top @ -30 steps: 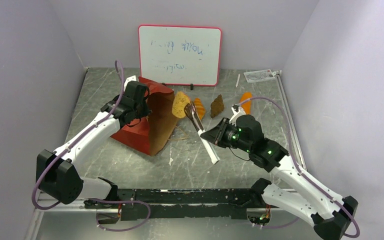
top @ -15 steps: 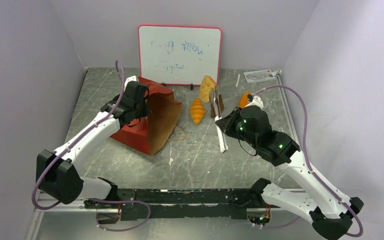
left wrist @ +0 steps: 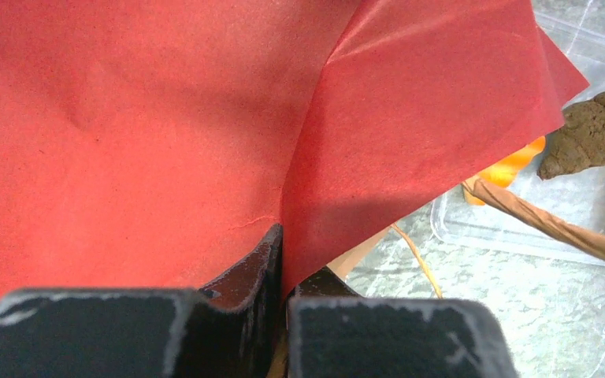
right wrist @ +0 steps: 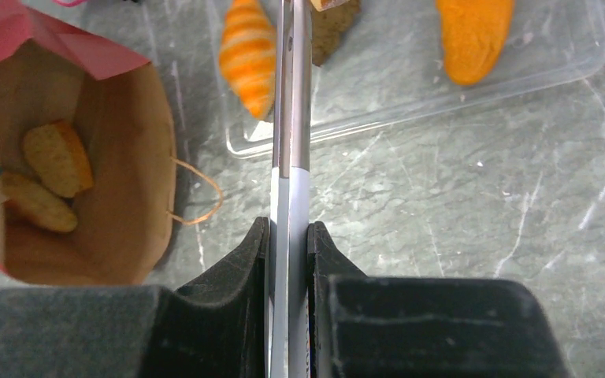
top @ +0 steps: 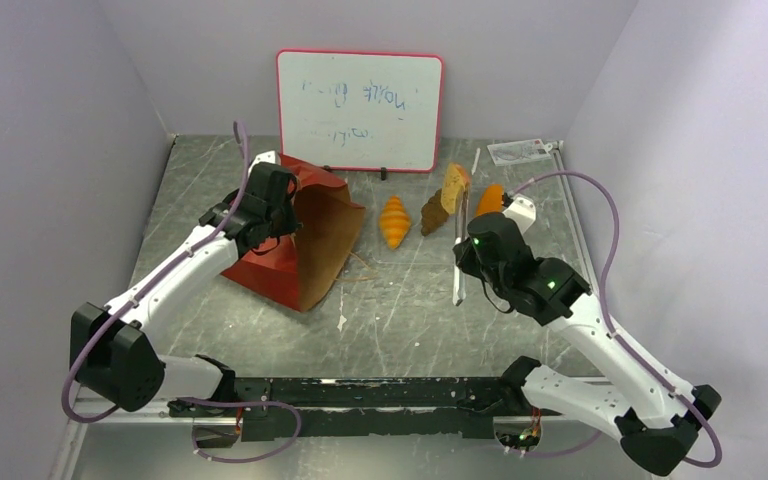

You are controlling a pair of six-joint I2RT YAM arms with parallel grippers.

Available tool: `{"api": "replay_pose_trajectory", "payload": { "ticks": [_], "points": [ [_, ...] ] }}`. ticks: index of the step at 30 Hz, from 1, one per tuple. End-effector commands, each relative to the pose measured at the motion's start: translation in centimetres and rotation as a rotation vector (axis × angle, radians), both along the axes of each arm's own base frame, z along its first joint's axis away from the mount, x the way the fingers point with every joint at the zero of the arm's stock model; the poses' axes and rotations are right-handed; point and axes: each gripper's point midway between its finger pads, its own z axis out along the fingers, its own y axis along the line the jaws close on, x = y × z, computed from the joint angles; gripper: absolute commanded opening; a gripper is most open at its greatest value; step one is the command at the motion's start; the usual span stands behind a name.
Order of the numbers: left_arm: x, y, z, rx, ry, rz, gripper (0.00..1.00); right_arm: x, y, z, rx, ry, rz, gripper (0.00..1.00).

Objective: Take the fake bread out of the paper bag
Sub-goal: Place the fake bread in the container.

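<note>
Clamping the tall brown-and-red paper bag [top: 312,255] by its rim from above, left gripper [top: 282,218] is pinched tight, right gripper [top: 466,250] squeezes silver-white tongs [top: 458,285] holding tan bread slice [top: 453,187] by ridged orange croissant [top: 394,221], dark brown piece [top: 433,213], orange loaf [top: 490,199] already out on grey marbled table [top: 410,320], lilac walls [top: 660,120]; left wrist: jaws nip red paper; right wrist: two tan slices [right wrist: 57,157] left inside.
</note>
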Motion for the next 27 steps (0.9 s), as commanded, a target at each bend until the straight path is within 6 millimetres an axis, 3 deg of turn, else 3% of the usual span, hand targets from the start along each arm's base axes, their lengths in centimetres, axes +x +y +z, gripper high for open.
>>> {"api": "replay_pose_trajectory", "payload": {
  "ticks": [1,4,13,27],
  "points": [
    [0.1,-0.6,1.1,-0.042,-0.045,-0.044,0.08,1.1,-1.3,-0.8,-0.024,-0.020,-0.088,0.00],
    [0.0,-1.0,1.2,-0.050,-0.049,-0.072,0.07,2.0,-1.7,-1.1,-0.033,-0.026,-0.111,0.00],
    [-0.3,-1.6,1.9,-0.061,-0.059,-0.122,0.07,5.2,-3.7,-4.9,-0.013,0.042,-0.128,0.00],
    [-0.4,-1.6,2.1,-0.049,-0.055,-0.139,0.07,8.2,-3.2,-7.5,0.136,0.101,-0.076,0.00]
  ]
}}
